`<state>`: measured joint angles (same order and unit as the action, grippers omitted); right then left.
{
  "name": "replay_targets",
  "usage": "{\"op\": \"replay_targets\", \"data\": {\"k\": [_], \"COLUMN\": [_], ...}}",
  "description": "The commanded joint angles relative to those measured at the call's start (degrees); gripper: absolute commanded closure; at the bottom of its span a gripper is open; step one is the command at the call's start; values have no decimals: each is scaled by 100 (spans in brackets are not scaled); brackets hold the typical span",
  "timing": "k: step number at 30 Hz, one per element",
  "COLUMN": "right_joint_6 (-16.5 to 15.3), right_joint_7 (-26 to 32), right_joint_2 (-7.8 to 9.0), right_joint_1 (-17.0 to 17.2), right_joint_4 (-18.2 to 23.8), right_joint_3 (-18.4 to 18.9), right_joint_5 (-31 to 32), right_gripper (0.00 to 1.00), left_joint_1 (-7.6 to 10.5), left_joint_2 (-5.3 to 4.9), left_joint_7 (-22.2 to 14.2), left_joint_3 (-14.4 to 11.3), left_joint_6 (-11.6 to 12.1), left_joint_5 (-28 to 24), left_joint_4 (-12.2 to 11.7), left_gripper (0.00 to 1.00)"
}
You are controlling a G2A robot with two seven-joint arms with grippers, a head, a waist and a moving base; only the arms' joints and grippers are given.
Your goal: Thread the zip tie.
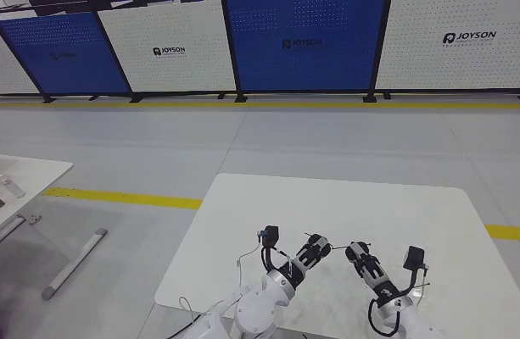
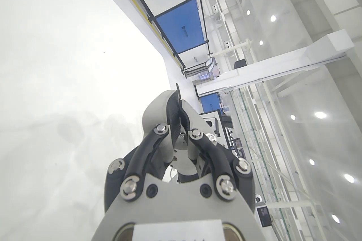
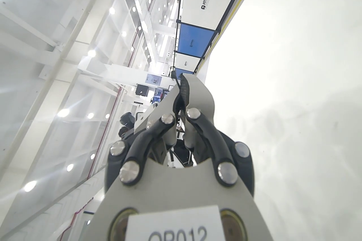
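Black zip tie (image 2: 178,88) is pinched by both the left pincer (image 2: 180,101) and the right pincer (image 3: 182,84), each pressed together on it, tips facing each other over the white surface (image 1: 344,203).

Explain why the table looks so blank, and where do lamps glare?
Left wrist view: the white rectangular table washes out to a bright glow. Right wrist view: round ceiling lamps flare into star streaks. Top view: evenly lit, no glare.
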<state>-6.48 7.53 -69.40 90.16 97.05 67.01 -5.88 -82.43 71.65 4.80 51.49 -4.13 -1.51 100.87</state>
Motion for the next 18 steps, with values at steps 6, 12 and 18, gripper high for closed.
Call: {"op": "replay_targets", "data": {"k": [6, 12, 18], "right_joint_6": [-51, -64, -64], "right_joint_7": [17, -2, -2], "right_joint_2": [-34, -50, -50], "right_joint_1": [-33, -56, -56], "right_joint_4": [-35, -93, -93], "right_joint_3": [-60, -58, -58], "right_joint_5": [0, 12, 12], "right_gripper": [100, 100, 100], "left_joint_1": [-4, 8, 8], "left_joint_2": [29, 45, 45], "left_joint_7": [-14, -31, -31], "left_joint_3": [-2, 12, 12], "left_joint_6": [42, -43, -43], "left_joint_5": [-52, -17, -17], "left_joint_4": [-15, -45, -45], "left_gripper": [100, 100, 100]}}
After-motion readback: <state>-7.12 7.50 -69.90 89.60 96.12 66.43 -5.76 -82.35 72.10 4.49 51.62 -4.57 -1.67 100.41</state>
